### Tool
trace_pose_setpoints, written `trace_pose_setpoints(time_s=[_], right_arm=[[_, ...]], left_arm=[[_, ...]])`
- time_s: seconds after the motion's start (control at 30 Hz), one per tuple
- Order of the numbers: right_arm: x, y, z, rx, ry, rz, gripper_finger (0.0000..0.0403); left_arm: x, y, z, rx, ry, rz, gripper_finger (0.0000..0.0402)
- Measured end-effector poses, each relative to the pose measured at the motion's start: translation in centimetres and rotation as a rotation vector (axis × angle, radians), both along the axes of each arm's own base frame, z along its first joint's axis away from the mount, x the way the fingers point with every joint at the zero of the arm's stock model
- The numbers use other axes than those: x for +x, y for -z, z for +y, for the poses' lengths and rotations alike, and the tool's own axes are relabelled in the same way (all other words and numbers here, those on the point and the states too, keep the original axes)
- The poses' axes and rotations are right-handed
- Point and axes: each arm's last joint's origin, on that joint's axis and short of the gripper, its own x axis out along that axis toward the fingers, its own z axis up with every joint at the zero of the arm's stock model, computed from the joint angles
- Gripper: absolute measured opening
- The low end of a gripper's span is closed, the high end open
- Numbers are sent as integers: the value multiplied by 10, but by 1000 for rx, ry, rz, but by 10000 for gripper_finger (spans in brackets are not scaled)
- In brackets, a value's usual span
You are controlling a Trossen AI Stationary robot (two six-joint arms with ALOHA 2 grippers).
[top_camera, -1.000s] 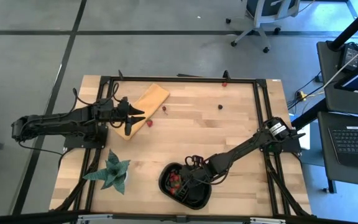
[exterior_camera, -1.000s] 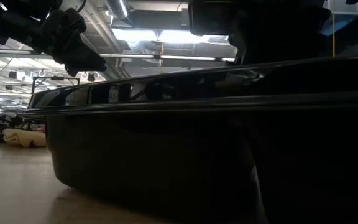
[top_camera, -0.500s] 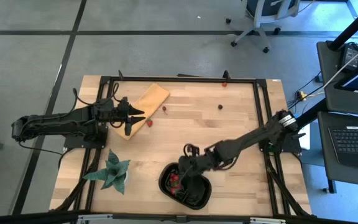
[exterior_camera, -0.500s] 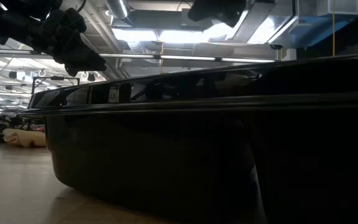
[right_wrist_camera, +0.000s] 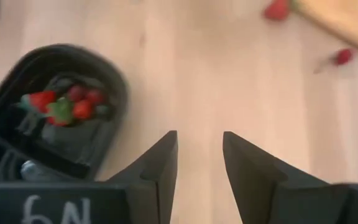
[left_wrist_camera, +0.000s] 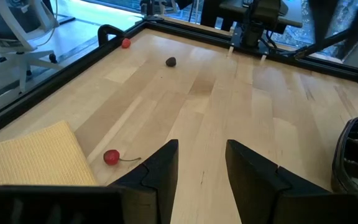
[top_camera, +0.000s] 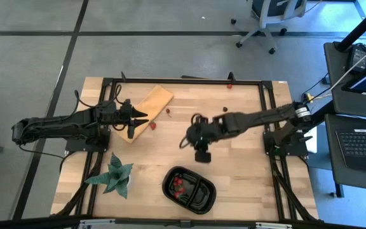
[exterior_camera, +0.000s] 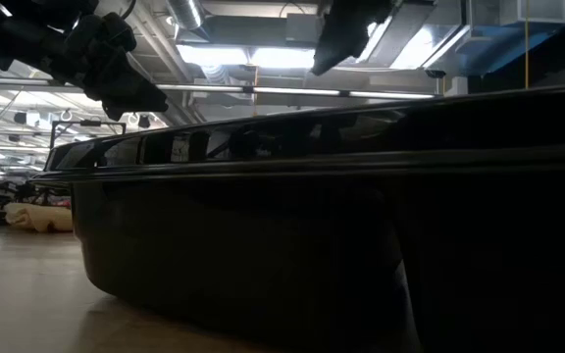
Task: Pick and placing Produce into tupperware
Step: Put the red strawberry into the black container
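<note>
- The right gripper (top_camera: pixel 201 154) hangs over the middle of the counter (top_camera: pixel 246 165), apart from the tupperware (top_camera: pixel 189 189); its fingers (right_wrist_camera: pixel 156 167) are spread with bare wood showing between them, so I'd say it is between a drop-off and the next pick
- The black tupperware sits near the counter's front edge and already holds a small heap of red produce (right_wrist_camera: pixel 67 104) in one compartment
- Loose pieces are left: two red fruits (top_camera: pixel 153 125) just beside the tan folded cloth, a dark berry (top_camera: pixel 225 109) farther back, and a red one (top_camera: pixel 229 85) right against the back frame rail
- The left gripper (top_camera: pixel 138 118) waits over the cloth's edge, fingers (left_wrist_camera: pixel 159 172) apart and empty, a stemmed red fruit (left_wrist_camera: pixel 111 157) close in front of them
- Next move, by my guess: the right arm draws back to the right side of the counter, away from the left arm, so room there opens up
- The middle of the counter is open; the green plant (top_camera: pixel 115 175) stands left of the tupperware, clear of the return path
</note>
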Motion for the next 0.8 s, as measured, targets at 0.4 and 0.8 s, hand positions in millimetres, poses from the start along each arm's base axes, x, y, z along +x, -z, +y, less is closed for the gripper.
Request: trace_pose_setpoints(time_s=[0.4, 0.8], right_arm=[[-82, 7, -74, 7, 207, -310, 131], [-143, 55, -91, 132, 447, -414, 131]], left_arm=[[0, 0, -1, -9, 27, -3, 128], [3, 5, 1, -10, 18, 41, 253]])
